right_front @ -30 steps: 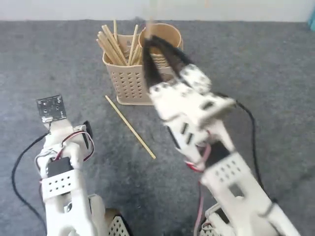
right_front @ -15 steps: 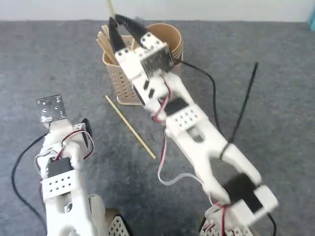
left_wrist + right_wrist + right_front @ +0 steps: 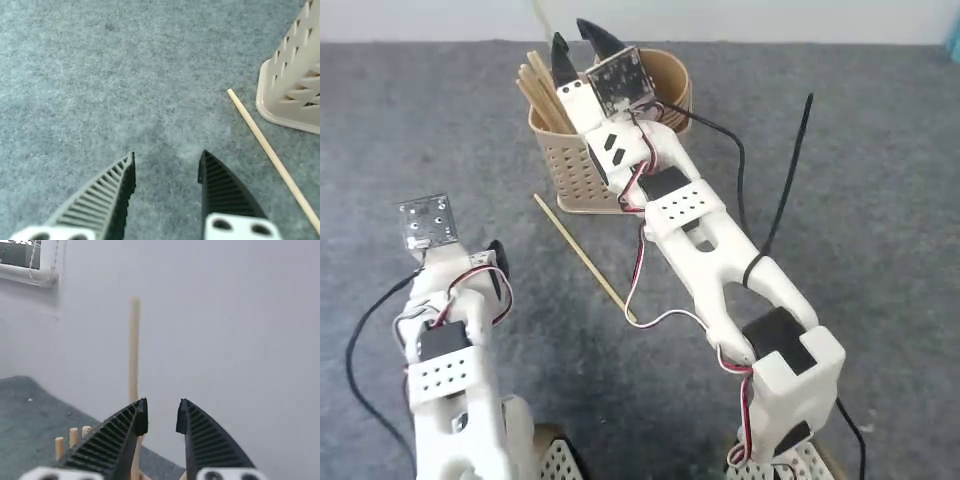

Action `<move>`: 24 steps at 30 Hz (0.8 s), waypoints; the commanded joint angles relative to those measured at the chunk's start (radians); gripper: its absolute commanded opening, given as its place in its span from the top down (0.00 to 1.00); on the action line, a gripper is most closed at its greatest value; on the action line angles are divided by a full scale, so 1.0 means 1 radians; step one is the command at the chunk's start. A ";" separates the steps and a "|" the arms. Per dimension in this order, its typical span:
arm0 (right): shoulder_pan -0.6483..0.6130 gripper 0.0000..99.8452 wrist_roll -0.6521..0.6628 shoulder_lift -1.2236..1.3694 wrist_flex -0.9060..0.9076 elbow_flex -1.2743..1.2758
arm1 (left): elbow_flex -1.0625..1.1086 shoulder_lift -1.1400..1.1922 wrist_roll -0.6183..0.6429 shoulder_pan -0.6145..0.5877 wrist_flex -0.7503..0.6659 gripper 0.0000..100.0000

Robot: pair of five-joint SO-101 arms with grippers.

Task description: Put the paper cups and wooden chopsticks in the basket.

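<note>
A beige slotted basket [image 3: 575,165] stands at the back of the carpet. It holds several wooden chopsticks [image 3: 542,88] and a brown paper cup [image 3: 676,82]. My right gripper [image 3: 578,48] is high over the basket, open, with nothing between its fingers. One chopstick [image 3: 134,360] stands upright just beside one of its fingertips [image 3: 141,415]. A loose chopstick [image 3: 585,258] lies on the carpet in front of the basket. My left gripper [image 3: 167,170] hovers open over bare carpet, to the left of that chopstick [image 3: 272,155].
Grey carpet [image 3: 440,120] covers the table. The right arm's black cable [image 3: 775,215] arches over the carpet to the right of the basket. A basket corner [image 3: 295,75] shows in the left wrist view. A pale wall [image 3: 225,315] rises behind the table.
The right arm has swung from over the cup to the left side of the basket and stretched farther back. The left arm has barely moved.
</note>
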 commanded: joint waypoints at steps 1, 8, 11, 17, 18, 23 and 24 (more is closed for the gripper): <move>0.013 0.94 0.008 -0.133 0.156 -0.052 | -0.007 -0.009 0.003 0.008 -0.025 0.80; 0.018 0.99 -0.218 -0.372 0.693 -0.052 | -0.013 -0.009 0.043 0.000 -0.026 0.80; 0.016 0.99 -0.265 -0.453 0.840 -0.052 | -0.027 -0.008 0.061 -0.028 -0.026 0.80; 0.008 0.99 -0.321 -0.573 1.072 -0.052 | -0.143 0.204 0.103 -0.078 -0.026 0.80; 0.007 0.99 -0.325 -0.588 1.109 -0.052 | -0.186 0.279 0.112 -0.094 -0.026 0.80; -0.038 0.99 -0.327 -0.624 1.294 -0.052 | -0.481 0.681 0.153 -0.152 0.086 0.80; -0.054 0.99 -0.327 -0.627 1.336 -0.052 | -0.544 0.744 0.158 -0.155 0.135 0.80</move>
